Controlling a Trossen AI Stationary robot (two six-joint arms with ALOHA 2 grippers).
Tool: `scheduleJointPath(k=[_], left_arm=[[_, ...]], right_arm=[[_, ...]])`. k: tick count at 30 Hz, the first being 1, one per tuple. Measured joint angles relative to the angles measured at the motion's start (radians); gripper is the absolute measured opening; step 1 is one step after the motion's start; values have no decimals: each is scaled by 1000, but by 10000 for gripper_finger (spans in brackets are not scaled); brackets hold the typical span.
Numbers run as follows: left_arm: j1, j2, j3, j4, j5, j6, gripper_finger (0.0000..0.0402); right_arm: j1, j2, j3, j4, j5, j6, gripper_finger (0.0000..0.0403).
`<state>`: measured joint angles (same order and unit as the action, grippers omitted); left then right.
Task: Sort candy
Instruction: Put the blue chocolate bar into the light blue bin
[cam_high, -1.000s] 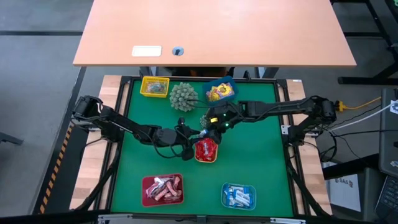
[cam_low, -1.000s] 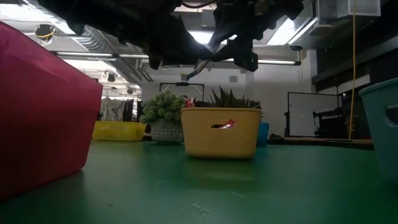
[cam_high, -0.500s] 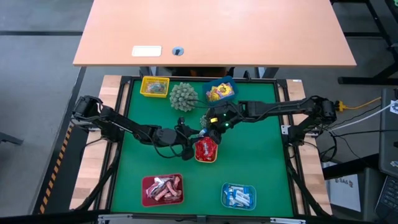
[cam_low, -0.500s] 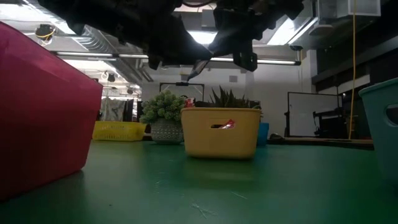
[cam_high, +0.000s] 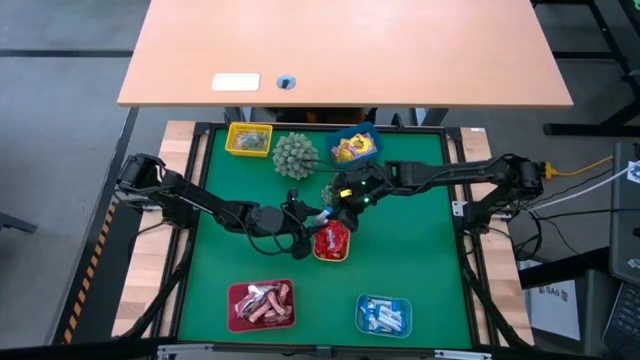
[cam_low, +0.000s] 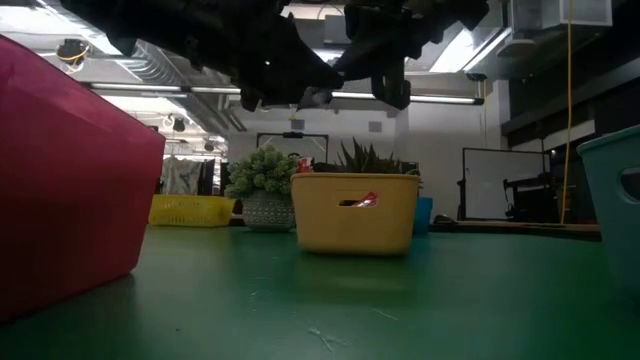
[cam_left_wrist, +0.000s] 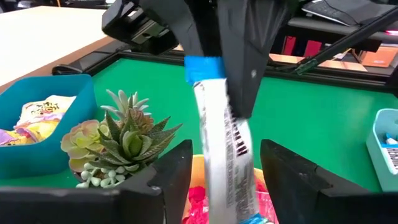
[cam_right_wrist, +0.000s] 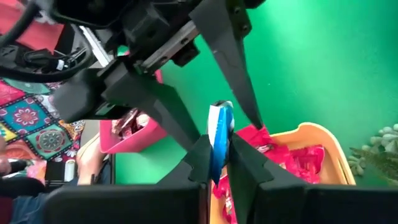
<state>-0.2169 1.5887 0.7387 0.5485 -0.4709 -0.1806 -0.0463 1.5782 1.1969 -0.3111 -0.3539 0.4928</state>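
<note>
A blue-white wrapped candy (cam_left_wrist: 219, 143) hangs over the orange tray (cam_high: 332, 258) of red candies, mid-table. My right gripper (cam_right_wrist: 219, 148) is shut on it; in the high view this gripper (cam_high: 341, 207) reaches in from the table's right. My left gripper (cam_left_wrist: 225, 152) is open, with one finger on each side of the hanging candy and touching nothing. In the high view the left gripper (cam_high: 303, 216) faces the right one from the table's left. The red candies (cam_right_wrist: 292, 158) lie in the tray below. My right gripper pinches the candy between its two fingers at the wrapper's blue upper end (cam_left_wrist: 204, 67). The fingers (cam_left_wrist: 249, 56) come from above, pointing down. The candy hangs upright below them, lifted clear of the tray, with its lower part between the left fingers.
A red tray of brown-pink candies (cam_high: 262, 305) and a blue tray of blue-white ones (cam_high: 384, 315) sit near the front edge. A yellow tray (cam_high: 249, 139), a spiky green plant (cam_high: 294, 155) and a blue tray of yellow candies (cam_high: 354, 147) stand at the far edge. A small succulent (cam_high: 330, 192) stands behind the grippers.
My right gripper has risen a little with the candy. The left gripper has stayed about where it was.
</note>
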Motion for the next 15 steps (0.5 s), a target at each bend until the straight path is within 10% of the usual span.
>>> scheduleJointPath(k=[15], left_arm=[[0, 0, 0, 10, -6, 8, 175]], right_arm=[[1, -146, 1, -256, 3, -3, 28]])
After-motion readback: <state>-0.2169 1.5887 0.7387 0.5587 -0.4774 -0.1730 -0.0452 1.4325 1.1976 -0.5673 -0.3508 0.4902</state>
